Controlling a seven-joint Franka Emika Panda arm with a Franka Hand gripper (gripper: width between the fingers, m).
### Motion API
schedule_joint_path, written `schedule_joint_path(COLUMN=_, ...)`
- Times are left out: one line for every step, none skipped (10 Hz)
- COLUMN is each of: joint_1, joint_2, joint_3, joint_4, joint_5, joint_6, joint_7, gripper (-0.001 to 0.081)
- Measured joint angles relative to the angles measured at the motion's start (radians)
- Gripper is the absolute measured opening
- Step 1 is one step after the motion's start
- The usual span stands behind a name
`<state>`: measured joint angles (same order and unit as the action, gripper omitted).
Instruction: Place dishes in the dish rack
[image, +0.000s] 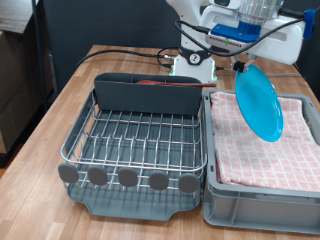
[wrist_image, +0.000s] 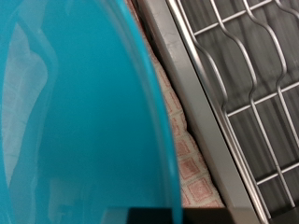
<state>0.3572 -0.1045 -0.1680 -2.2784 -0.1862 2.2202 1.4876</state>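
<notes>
Setting: a staged robot test bench, not a working kitchen.
Surface: a wooden table (image: 60, 105) served as the bench.
Kitchen props: a dish rack (image: 140, 135) and a grey bin (image: 262, 195) lined with a pink checked cloth (image: 265, 140) stood side by side.
Lab signs: black cables (image: 120, 52) trailed over the tabletop; a dark backdrop (image: 20, 70) stood behind.

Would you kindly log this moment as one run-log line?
gripper: holds plate by rim | plate: tilted, above pink-cloth bin | dish rack: no plate
</notes>
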Motion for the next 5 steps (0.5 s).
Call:
schedule_joint_path(joint_1=-0.001, joint_2=0.0, joint_3=-0.001, joint_4=0.0, joint_5=-0.01, joint_6=-0.002, joint_7=0.002, gripper=0.0019)
schedule_joint_path(joint_1=-0.002, joint_2=-0.001, joint_3=-0.004, joint_4=0.0, joint_5=-0.027, joint_6=-0.01, joint_7=0.002, gripper=0.0019)
schedule_joint_path(joint_1=-0.005, joint_2=-0.004, joint_3=-0.009, joint_4=0.003, joint_5=-0.055, joint_6=-0.027, joint_7=0.001, gripper=0.0019)
schedule_joint_path(joint_1=-0.009, joint_2=-0.011, joint_3=-0.017, joint_4=0.007, joint_5=-0.083, joint_6=-0.051, joint_7=-0.01, gripper=0.0019)
schedule_joint_path(joint_1=-0.013, joint_2=-0.022, joint_3=-0.029, joint_4=0.012, joint_5=-0.116, joint_6=-0.081, joint_7=-0.034, gripper=0.0019)
